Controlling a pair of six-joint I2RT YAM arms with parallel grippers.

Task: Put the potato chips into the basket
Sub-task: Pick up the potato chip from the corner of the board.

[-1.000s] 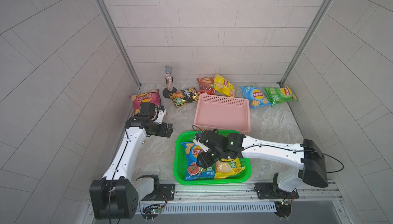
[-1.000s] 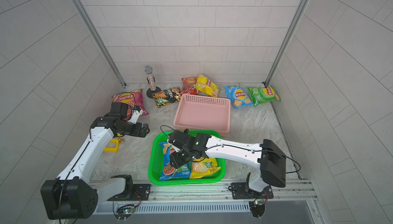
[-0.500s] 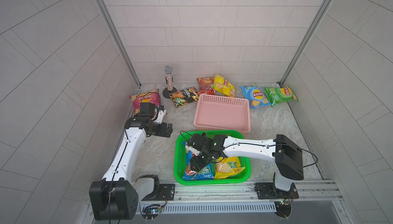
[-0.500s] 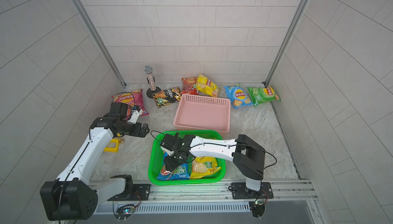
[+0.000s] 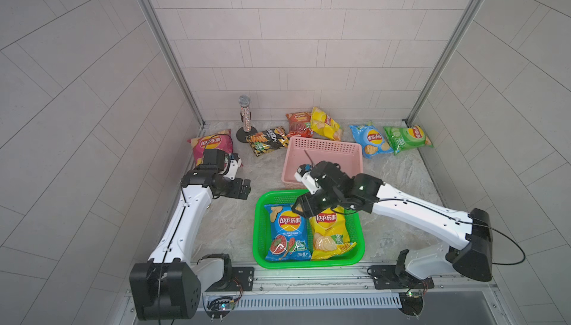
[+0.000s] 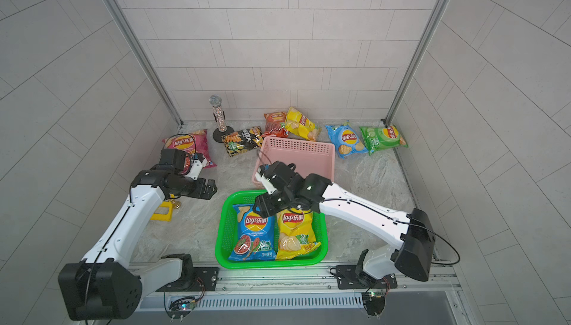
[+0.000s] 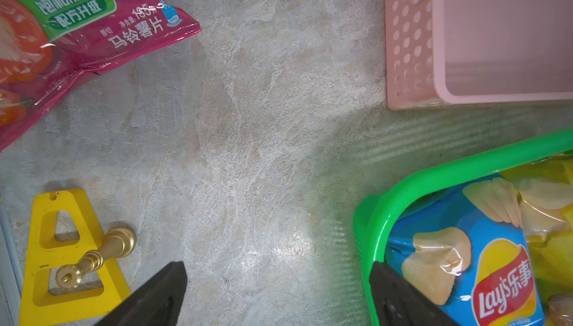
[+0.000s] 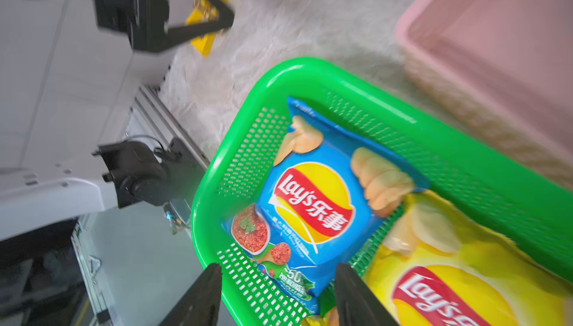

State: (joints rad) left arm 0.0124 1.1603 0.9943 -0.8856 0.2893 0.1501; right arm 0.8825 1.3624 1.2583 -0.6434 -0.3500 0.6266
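The green basket [image 5: 259,237] [image 6: 221,237] stands at the table's front. In it a blue bag of potato chips [image 5: 287,234] [image 8: 313,203] and a yellow bag [image 5: 329,234] [image 8: 449,278] lie flat side by side. My right gripper [image 5: 301,207] [image 8: 277,268] hovers open over the basket's far end, with nothing between its fingers. My left gripper [image 5: 242,189] [image 7: 276,267] is open over bare table, left of the basket. Behind it lies a magenta bag [image 5: 210,145] [image 7: 77,20]. Black [image 5: 267,141], red [image 5: 298,121], yellow [image 5: 324,125], blue [image 5: 370,139] and green [image 5: 404,136] bags lie along the back.
An empty pink basket [image 5: 324,147] [image 7: 409,61] stands just behind the green one. A glittery microphone on a stand [image 5: 245,116] is at the back left. A yellow frame with a brass piece [image 7: 71,247] [image 6: 163,212] lies under my left arm. Walls close in three sides.
My right gripper has let go of the blue bag, opened wider and lifted back from the basket's left part to its far end. The left arm has hardly moved.
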